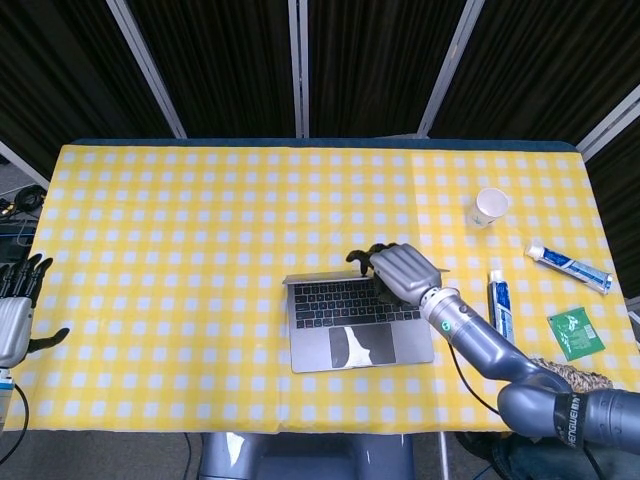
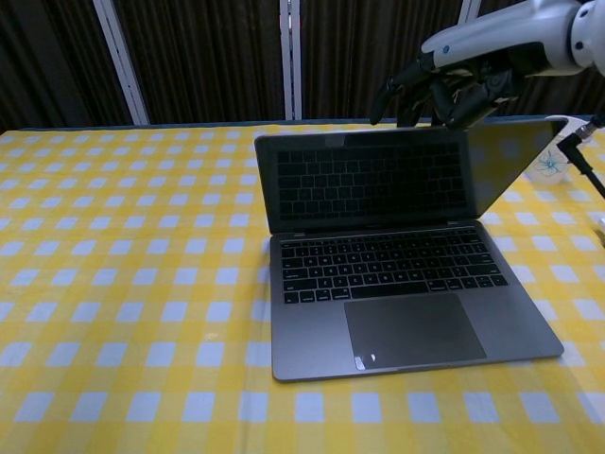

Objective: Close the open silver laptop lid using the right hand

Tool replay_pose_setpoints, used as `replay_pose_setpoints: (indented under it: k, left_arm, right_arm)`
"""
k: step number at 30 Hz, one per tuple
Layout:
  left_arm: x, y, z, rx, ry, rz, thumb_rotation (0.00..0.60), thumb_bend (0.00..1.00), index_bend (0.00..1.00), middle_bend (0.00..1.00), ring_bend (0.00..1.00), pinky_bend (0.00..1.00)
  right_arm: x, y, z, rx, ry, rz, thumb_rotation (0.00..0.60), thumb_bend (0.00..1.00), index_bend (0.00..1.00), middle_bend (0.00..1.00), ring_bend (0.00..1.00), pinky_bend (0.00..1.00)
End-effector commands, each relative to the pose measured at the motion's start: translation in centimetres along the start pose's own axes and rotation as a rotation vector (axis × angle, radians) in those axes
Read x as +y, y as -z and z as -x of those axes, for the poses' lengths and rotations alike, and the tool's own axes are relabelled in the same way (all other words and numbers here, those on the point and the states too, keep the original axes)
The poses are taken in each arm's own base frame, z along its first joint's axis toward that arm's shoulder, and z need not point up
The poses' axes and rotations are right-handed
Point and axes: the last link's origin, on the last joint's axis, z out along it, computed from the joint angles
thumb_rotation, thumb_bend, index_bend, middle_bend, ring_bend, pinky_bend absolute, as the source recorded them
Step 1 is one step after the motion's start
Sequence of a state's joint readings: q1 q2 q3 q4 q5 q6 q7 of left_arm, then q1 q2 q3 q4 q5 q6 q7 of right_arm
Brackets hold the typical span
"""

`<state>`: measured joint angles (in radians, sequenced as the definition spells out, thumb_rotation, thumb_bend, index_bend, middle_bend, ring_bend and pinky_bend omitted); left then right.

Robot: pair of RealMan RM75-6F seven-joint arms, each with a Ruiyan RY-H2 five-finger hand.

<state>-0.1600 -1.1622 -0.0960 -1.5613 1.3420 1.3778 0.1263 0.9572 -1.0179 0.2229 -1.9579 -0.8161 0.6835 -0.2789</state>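
The silver laptop sits at the table's front middle, its lid tilted forward over the keyboard, partly lowered. My right hand rests on the lid's top edge near its right corner, fingers curled over the back of the screen. The dark screen reflects the keyboard. My left hand hangs off the table's left edge, fingers apart and holding nothing; the chest view does not show it.
A white paper cup stands at the back right. Two toothpaste tubes and a green sachet lie right of the laptop. Yellow checked cloth covers the table.
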Motion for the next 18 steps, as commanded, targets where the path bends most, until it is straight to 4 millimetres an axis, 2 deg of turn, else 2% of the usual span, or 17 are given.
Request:
replay_pose_setpoints:
  k: [1,9,14,18]
  left_arm:
    - [0.0,0.0,0.0,0.0,0.0,0.001,0.6,0.0,0.0,0.0,0.0,0.0]
    - [0.0,0.0,0.0,-0.003,0.004,0.003,0.6,0.0,0.0,0.0,0.0,0.0]
    - [0.0,0.0,0.1,-0.006,0.006,0.004,0.6,0.0,0.0,0.0,0.0,0.0]
    - [0.1,0.1,0.1,-0.005,0.007,0.008,0.6,0.0,0.0,0.0,0.0,0.0]
  right_arm:
    - [-0.6,1.1,0.9,-0.03,0.038,-0.033,0.6,1.0,0.24,0.37,0.22,0.28]
    - [-1.2,3.2,3.6,-0.064,0.15,-0.104,0.6,1.0,0.25,0.37,0.22,0.28]
    - [-0.8,3.9,5.3,-0.058,0.253,-0.14,0.6,1.0,0.25,0.37,0.22,0.29]
    - [-0.2,4.6,7.4,-0.068,0.321,-0.179,0.6,1.0,0.25,0.37,0.22,0.29]
